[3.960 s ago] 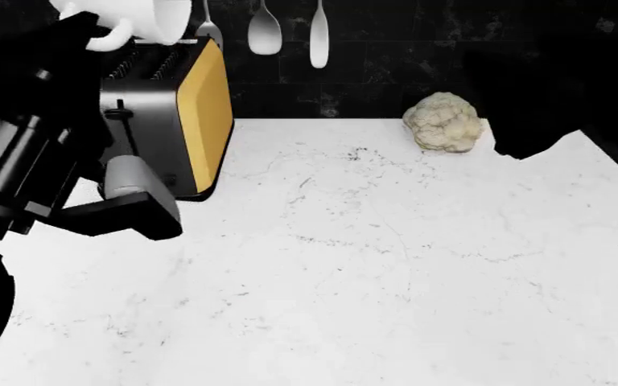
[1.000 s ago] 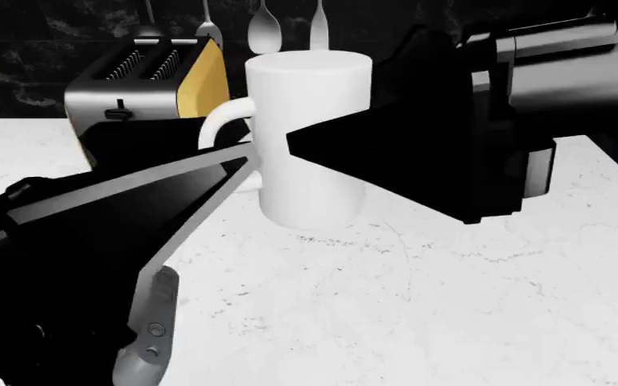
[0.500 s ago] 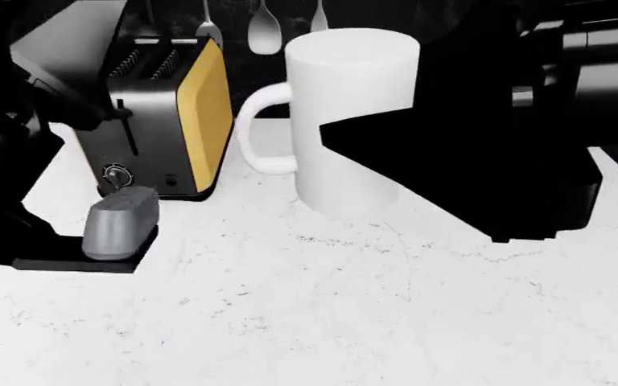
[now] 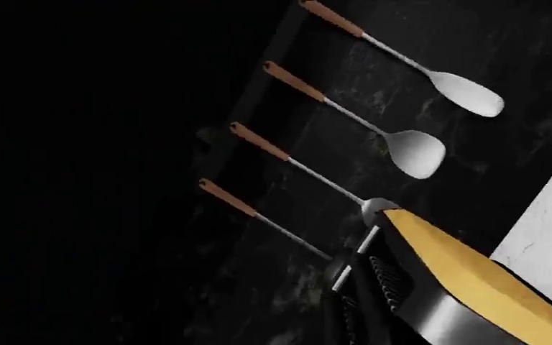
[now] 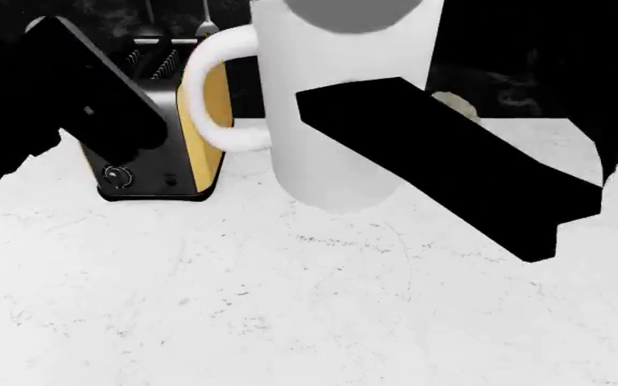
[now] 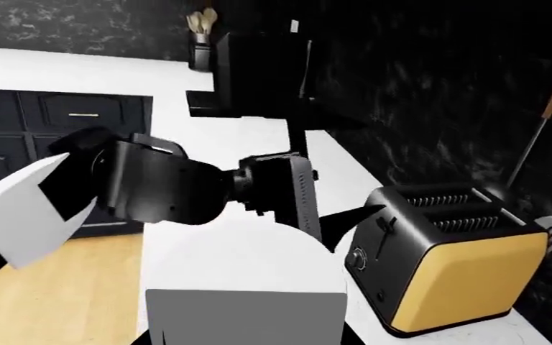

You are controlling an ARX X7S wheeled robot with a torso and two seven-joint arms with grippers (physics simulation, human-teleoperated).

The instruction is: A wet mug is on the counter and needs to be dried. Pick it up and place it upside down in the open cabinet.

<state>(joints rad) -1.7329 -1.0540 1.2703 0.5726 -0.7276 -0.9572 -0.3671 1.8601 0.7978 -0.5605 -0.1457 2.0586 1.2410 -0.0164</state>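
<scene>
**Mug held up close to the head camera, above the surface**

In the head view the white mug (image 5: 341, 104) filled the upper centre of the frame, upright-looking with its loop handle curving out toward the left of the picture, in front of the toaster (image 5: 196, 121). A grey patch showed at the mug's top edge. A black finger of the right pincer (image 5: 438, 153) lay diagonally across the mug's right side, running from the mug's middle down to the lower right of the frame; the pincer appeared closed on the mug, though only this one finger could be seen plainly. The mug's lower end overlapped the white marble-look surface (image 5: 287, 314) in the picture; whether it touched the surface could not be told.

The left arm stood as a dark mass at the upper left of the head view, overlapping the toaster's left side. The left pincer itself was not seen in any picture, so its opening could not be told.

The left wrist view showed four wooden-handled utensils (image 4: 405, 147) hanging on a dark marbled wall, with the yellow-sided toaster at the lower right.

The right wrist view showed the toaster at lower right, the left arm (image 6: 161, 183) across the middle, and the mug's white body at the bottom centre
</scene>
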